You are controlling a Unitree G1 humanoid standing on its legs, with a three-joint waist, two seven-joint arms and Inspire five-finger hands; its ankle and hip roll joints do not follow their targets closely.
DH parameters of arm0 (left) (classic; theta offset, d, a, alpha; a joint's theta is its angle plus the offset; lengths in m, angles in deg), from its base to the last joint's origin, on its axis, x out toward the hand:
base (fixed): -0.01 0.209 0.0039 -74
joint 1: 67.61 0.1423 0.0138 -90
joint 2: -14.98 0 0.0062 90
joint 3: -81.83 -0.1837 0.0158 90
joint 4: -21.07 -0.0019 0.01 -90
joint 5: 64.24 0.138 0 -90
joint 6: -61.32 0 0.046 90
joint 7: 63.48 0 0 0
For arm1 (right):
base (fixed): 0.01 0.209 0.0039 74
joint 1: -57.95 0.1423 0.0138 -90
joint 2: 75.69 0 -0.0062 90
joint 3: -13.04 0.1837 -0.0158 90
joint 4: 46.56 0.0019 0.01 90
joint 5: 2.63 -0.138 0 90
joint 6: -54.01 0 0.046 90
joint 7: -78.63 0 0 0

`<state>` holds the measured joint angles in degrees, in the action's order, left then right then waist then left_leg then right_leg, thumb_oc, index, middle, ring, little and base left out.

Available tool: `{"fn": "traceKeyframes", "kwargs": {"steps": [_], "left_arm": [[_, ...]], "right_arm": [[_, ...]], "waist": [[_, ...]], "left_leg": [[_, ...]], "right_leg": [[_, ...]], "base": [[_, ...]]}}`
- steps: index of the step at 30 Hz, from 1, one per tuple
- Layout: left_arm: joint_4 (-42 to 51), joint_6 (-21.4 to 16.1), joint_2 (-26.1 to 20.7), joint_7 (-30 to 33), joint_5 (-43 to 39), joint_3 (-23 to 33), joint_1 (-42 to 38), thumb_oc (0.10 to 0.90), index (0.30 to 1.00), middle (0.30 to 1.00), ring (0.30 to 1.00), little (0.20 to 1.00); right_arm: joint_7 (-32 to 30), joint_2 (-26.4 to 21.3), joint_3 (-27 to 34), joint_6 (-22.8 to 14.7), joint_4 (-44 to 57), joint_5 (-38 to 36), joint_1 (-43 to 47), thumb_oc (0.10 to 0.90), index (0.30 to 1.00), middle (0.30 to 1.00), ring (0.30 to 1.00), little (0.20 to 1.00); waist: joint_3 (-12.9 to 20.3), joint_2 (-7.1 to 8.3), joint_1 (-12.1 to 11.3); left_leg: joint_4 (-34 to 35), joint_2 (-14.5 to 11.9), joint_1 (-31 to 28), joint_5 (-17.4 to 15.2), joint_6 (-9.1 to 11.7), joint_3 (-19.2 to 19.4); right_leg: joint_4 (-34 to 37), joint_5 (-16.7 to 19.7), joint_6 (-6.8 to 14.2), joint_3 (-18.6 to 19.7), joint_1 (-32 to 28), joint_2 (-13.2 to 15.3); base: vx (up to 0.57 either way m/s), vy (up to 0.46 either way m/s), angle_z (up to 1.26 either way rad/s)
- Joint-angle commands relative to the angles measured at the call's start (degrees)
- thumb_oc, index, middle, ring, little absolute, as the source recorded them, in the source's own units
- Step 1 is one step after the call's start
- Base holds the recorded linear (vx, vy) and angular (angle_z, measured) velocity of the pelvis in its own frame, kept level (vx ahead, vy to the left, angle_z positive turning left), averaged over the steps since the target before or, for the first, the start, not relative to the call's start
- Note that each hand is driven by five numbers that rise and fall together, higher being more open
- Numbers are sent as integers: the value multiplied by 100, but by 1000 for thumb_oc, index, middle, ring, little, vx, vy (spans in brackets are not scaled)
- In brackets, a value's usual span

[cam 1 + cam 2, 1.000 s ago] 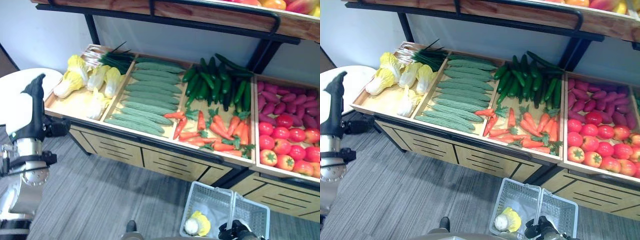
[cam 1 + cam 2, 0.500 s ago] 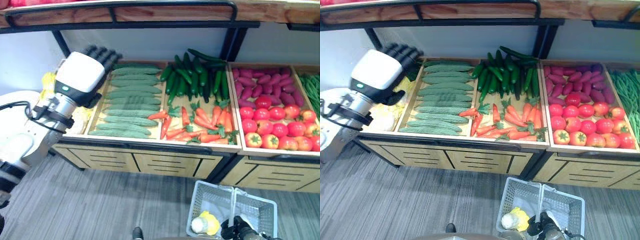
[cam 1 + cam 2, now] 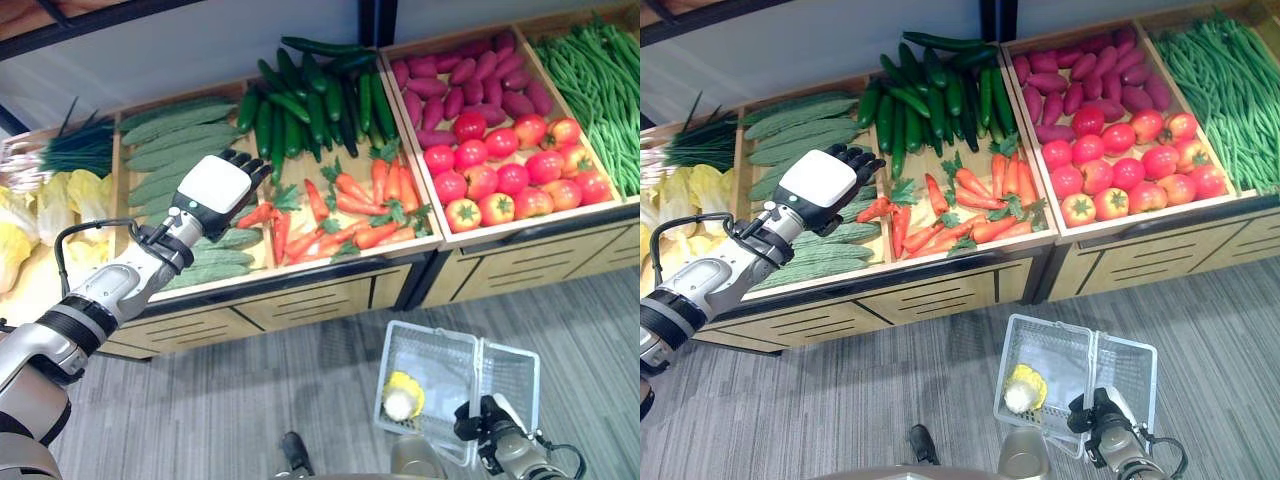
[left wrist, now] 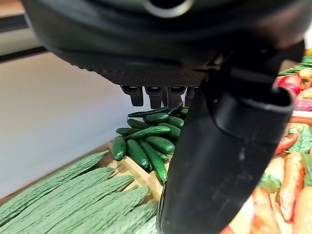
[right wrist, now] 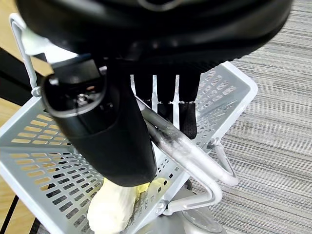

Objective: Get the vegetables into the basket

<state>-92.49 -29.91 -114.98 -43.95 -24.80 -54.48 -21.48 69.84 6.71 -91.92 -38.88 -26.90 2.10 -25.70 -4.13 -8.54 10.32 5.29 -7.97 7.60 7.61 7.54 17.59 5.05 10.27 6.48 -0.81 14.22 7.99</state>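
Observation:
My left hand (image 3: pixel 214 187) hovers open and holding nothing over the near end of the bumpy green gourds (image 3: pixel 165 140), close to the divider beside the carrots (image 3: pixel 345 215). In the left wrist view its straight fingers (image 4: pixel 152 96) point towards the dark cucumbers (image 4: pixel 146 141), with the gourds (image 4: pixel 73 200) below. Low at the right, my right hand (image 3: pixel 490 435) is shut on the handle (image 5: pixel 195 161) of a light grey plastic basket (image 3: pixel 445 365). One yellow-white cabbage (image 3: pixel 403 395) lies in the basket.
The wooden stand also holds cucumbers (image 3: pixel 310 95), tomatoes (image 3: pixel 500 170), purple sweet potatoes (image 3: pixel 470 75), green beans (image 3: pixel 595 85), cabbages (image 3: pixel 50 200) and scallions (image 3: pixel 60 155). Its front edge (image 3: pixel 330 270) overhangs drawers. Grey floor lies in front.
The camera has swung right and down along the stand. My left hand has travelled right from the cabbage and gourd side to the gourd and carrot divider. The basket stays in my right hand.

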Motion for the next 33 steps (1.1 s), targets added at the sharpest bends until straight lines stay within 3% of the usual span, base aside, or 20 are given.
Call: {"fn": "traceKeyframes", "kwargs": {"steps": [1,17,33], "left_arm": [[-354,365,-245,376,79,406,-1421,900,1000,1000,1000,1000],[-1490,697,622,489,-11,36,-2093,900,1000,1000,1000,1000],[-2147,807,917,198,216,-379,-2209,900,1000,1000,1000,1000]], "right_arm": [[203,103,-525,187,-160,431,-336,400,300,300,300,300],[76,78,-793,173,-69,330,-24,400,300,300,300,300],[-97,43,-785,198,-151,169,103,400,300,300,300,300]], "waist": [[-257,-96,72],[-398,-313,344],[-490,-248,279]], "left_leg": [[-29,123,-196,-255,280,-231],[-29,-85,13,-162,416,249],[-29,-338,84,-51,528,549]], "right_leg": [[-120,137,510,-116,273,415],[-127,193,451,332,888,126],[-138,211,443,522,1209,-201]], "base": [[41,-10,-13],[15,-38,-20],[3,-53,-14]]}}
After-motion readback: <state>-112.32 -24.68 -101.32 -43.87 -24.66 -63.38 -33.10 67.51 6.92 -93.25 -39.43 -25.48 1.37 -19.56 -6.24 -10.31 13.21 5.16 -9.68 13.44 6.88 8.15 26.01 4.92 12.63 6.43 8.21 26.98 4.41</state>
